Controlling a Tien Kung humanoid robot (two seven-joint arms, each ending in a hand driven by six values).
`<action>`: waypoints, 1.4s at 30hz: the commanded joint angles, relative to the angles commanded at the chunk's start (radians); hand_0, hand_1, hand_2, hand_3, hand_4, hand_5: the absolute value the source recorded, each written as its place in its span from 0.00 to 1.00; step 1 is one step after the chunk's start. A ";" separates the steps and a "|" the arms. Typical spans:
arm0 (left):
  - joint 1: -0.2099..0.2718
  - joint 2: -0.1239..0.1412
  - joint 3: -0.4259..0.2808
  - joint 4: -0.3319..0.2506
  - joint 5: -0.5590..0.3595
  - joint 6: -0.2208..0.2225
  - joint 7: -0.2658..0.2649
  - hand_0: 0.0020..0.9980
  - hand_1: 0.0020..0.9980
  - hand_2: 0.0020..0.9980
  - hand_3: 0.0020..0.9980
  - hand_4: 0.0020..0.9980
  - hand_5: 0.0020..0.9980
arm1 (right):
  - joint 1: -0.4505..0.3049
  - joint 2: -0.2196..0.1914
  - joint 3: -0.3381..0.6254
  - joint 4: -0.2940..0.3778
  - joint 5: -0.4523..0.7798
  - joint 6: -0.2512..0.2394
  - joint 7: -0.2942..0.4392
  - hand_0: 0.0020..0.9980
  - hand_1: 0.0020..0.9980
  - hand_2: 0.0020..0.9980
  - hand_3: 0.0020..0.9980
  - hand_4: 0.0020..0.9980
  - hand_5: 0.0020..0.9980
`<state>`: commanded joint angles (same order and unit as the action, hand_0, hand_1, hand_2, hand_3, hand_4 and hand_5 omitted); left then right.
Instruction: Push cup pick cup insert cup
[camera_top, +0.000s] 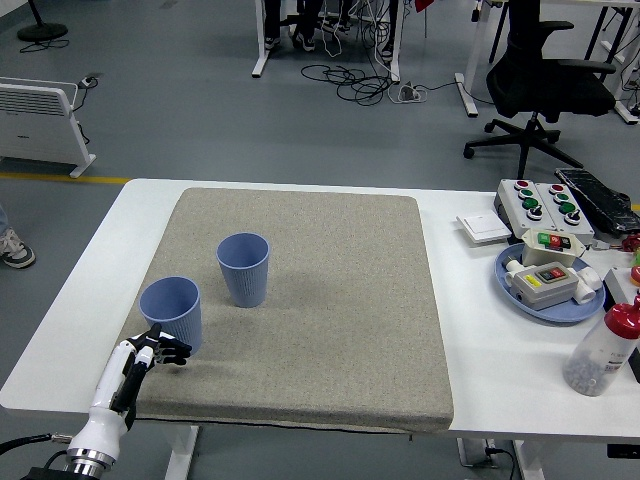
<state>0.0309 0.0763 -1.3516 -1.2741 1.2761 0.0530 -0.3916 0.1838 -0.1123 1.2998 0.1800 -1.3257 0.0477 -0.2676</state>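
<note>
White table (300, 425) w/ grey mat (330, 330)

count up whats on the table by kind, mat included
blue cups: 2 (near cup, far cup)
grey mat: 1
button boxes: 5 (two at the back, two on the plate, one at the right edge)
blue plate: 1
red-capped bottle: 1
white flat box: 1
keyboard: 1
total: at least 12

You see the left arm (95, 435) cut off at the bottom edge; the keyboard (598, 198) runs off right.
</note>
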 joint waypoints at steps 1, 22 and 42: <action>-0.007 -0.001 -0.001 0.006 0.001 -0.007 0.010 0.52 0.55 0.52 0.46 0.54 1.00 | 0.001 0.000 -0.001 0.000 0.001 0.000 0.000 0.72 0.66 0.66 0.58 0.09 0.55; -0.126 -0.011 -0.009 0.127 0.019 -0.032 0.040 0.64 0.61 0.56 0.49 0.55 1.00 | 0.001 0.003 -0.007 0.000 0.011 0.000 0.001 0.72 0.66 0.66 0.58 0.09 0.55; -0.269 -0.044 -0.031 0.305 0.029 -0.041 0.033 0.65 0.62 0.56 0.49 0.55 1.00 | 0.000 0.007 -0.013 0.000 0.011 -0.001 -0.001 0.72 0.66 0.66 0.58 0.09 0.54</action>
<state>-0.2381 0.0318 -1.3825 -0.9691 1.3047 0.0119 -0.3582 0.1837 -0.1054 1.2868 0.1800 -1.3146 0.0465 -0.2690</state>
